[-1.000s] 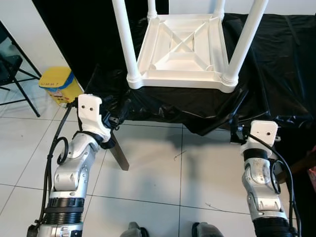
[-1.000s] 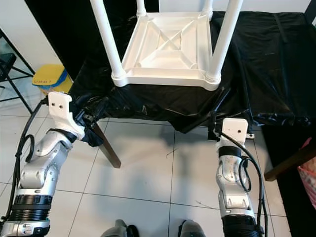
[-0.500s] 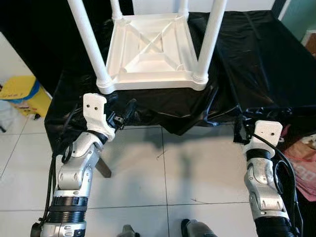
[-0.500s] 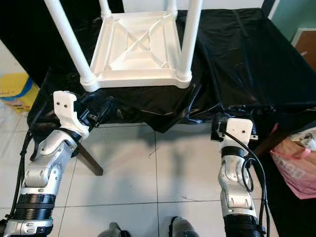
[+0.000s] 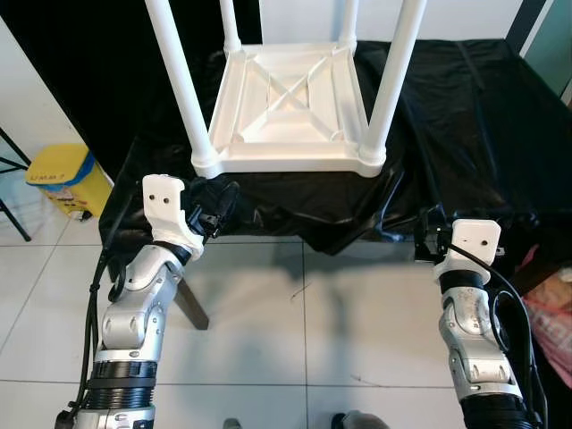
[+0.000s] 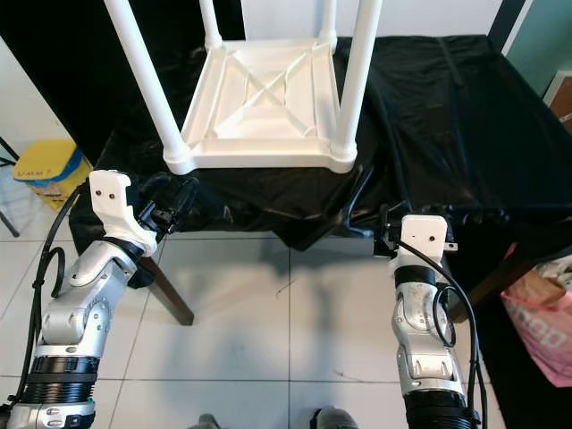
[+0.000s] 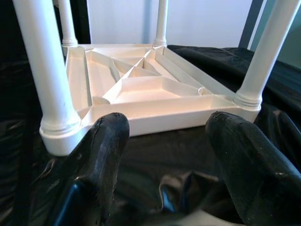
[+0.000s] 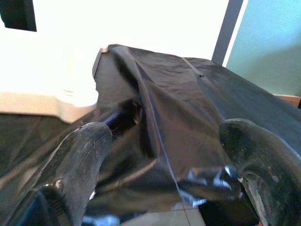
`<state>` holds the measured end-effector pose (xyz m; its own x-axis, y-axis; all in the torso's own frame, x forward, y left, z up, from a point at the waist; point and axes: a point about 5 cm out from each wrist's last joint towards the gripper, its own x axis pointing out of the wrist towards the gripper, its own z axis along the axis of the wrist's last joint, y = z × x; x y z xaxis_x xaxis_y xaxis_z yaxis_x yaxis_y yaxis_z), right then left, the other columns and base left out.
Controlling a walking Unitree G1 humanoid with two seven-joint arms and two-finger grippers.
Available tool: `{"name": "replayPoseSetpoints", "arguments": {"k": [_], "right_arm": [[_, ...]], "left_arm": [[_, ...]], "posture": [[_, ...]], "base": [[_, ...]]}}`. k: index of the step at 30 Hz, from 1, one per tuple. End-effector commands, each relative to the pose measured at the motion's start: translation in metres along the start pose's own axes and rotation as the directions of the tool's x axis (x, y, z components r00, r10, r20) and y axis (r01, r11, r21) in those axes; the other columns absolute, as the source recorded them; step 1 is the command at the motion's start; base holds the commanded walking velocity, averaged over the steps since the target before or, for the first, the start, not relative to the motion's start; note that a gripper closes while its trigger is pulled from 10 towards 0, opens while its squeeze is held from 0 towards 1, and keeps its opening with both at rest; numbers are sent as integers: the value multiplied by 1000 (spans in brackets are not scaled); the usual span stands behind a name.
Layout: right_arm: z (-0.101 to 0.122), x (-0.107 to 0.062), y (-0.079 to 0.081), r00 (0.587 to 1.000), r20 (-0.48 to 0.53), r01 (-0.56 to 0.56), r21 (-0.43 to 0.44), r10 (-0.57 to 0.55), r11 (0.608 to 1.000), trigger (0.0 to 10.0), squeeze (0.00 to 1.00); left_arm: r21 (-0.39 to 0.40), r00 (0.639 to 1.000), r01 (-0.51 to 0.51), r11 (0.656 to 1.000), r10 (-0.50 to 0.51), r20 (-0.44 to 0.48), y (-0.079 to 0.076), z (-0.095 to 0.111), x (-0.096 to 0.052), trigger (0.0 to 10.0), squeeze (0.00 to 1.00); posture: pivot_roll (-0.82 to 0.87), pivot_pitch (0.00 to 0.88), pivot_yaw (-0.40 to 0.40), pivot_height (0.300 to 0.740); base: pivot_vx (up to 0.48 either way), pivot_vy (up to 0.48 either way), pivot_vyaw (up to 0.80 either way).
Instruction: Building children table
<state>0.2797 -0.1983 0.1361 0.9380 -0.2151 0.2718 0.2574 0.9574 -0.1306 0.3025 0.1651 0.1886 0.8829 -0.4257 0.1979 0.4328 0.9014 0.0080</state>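
A white children's table (image 5: 286, 107) lies upside down on a black plastic sheet (image 5: 474, 116), its four round legs (image 5: 176, 80) pointing up. My left gripper (image 5: 214, 207) is at the sheet's front edge, just below the near left leg. It is open with nothing between the fingers; in the left wrist view the white table (image 7: 141, 89) lies a short way beyond the left gripper (image 7: 164, 136). My right gripper (image 5: 427, 237) is at the front edge further right, away from the table. It is open too, and the right gripper (image 8: 164, 141) faces crumpled black sheet (image 8: 178, 108).
The sheet covers a big table with a wooden leg (image 5: 192, 304) showing under its front left. A yellow box (image 5: 58, 174) stands on the tiled floor (image 5: 295, 331) at left. A pink bag (image 5: 554, 313) sits at far right.
The whole picture has shifted sideways, so the camera moved. Both arms have moved a little but are still at the sheet's front edge and both grippers stay open.
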Motion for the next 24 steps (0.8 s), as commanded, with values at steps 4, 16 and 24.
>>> {"name": "replayPoseSetpoints", "arguments": {"k": [4, 16, 24], "right_arm": [[-2, -1, 2, 1000, -6, -13, 0, 13, 1000, 10000, 0], [-2, -1, 4, 999, -3, -39, -8, 39, 999, 10000, 0], [-3, -2, 8, 998, -13, -55, 8, 55, 998, 10000, 0]], "left_arm": [[0, 1000, 10, 1000, -10, -7, 0, 0, -3, 10000, 0], [-12, 1000, 12, 1000, -12, 22, -3, 2, -9, 10000, 0], [15, 998, 58, 998, -58, -11, -4, 1, -15, 10000, 0]], "posture": [[-82, 100, 29, 740], [-75, 99, 21, 740], [-73, 101, 20, 740]], "base": [[319, 0, 0], [131, 0, 0], [0, 0, 0]]}}
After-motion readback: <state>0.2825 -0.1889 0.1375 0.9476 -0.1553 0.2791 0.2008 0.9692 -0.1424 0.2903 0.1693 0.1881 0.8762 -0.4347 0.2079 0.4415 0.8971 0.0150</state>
